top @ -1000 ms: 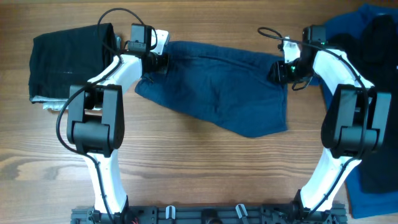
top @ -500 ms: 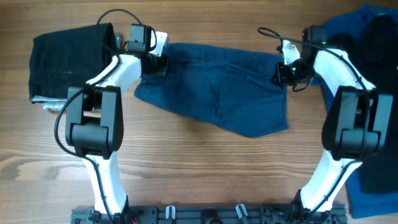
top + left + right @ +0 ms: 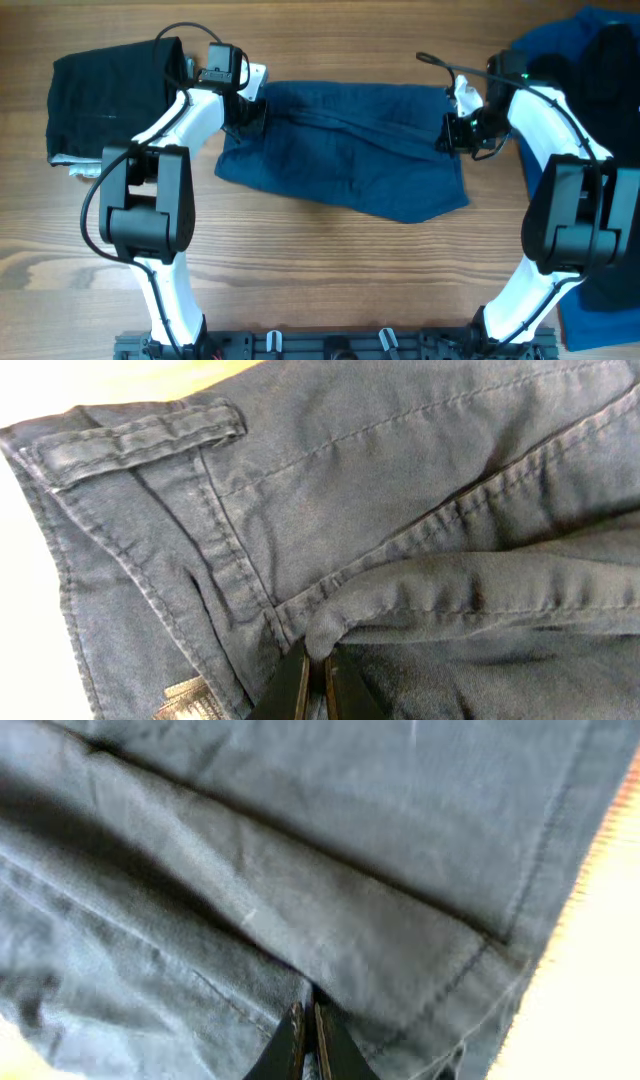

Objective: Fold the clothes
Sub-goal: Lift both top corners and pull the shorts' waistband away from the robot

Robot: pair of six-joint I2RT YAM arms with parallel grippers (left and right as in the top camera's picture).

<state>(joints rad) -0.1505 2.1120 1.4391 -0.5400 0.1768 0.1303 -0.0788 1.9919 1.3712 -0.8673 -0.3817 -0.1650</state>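
Change: left tool (image 3: 250, 112) and right tool (image 3: 450, 130) have both shifted slightly nearer since the earlier frame, and the far edge of the navy shorts (image 3: 350, 165) now runs straighter between them.
Counter (image 3: 320, 260): wood-grain surface carrying all the garments.
Black garment (image 3: 105, 95): folded block at the far left, apart from the shorts.
Pale grey piece (image 3: 72, 168): a sliver showing from under the near-left corner of the black garment.
Left tool: partway along the left edge of the shorts; in the left wrist view its fingers (image 3: 290, 695) are pinched together on a rolled fold of navy cloth just below the waistband seam.
Navy shorts: spread across the middle of the counter, far edge doubled over into a band, near-right corner hanging lowest.
Right tool: about midway along the right edge of the shorts; in the right wrist view its fingers (image 3: 292, 1040) are clamped on a hemmed fold.
Bright-blue piece (image 3: 560, 45): heaped at the far right.
Black piece (image 3: 615, 70): lying on the bright-blue piece at the right margin.
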